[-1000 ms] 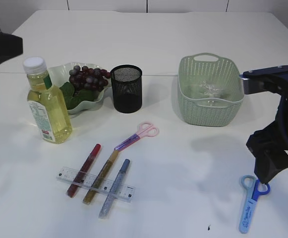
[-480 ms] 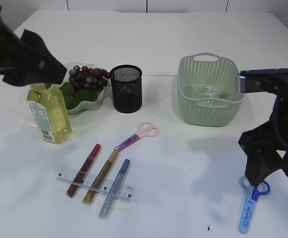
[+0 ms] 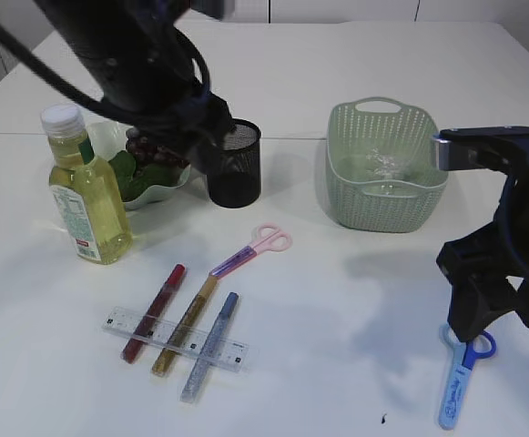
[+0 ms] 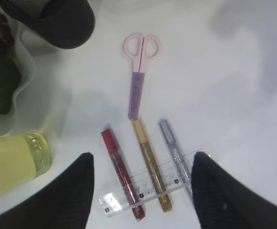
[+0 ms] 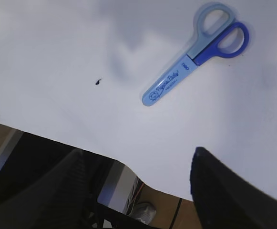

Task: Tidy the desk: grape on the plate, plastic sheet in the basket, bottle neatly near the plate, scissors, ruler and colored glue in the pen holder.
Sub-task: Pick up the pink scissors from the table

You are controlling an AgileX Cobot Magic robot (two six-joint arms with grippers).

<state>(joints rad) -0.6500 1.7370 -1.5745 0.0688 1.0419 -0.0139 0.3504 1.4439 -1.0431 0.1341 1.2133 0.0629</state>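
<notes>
place: lab-like room | evidence: bare white table [image 3: 337, 55], white wall panels [image 3: 337, 9]

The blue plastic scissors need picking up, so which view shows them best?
The right wrist view: the blue plastic scissors lie whole and unobstructed. In the exterior view the right arm hides part of the handles. The left wrist view misses them.

My left arm [image 3: 137, 64] presents as matte black, bulky and rounded in its housings, with a black cable looping along its upper side. My right arm [image 3: 510, 237] is likewise black with angular housings, and carries a grey rectangular block at its top edge. My left gripper [image 4: 143, 191] has two broad, black fingers with rounded tips, smooth and unmarked. My right gripper [image 5: 138, 186] has matching dark fingers; no screws or lettering are discernible.
</notes>
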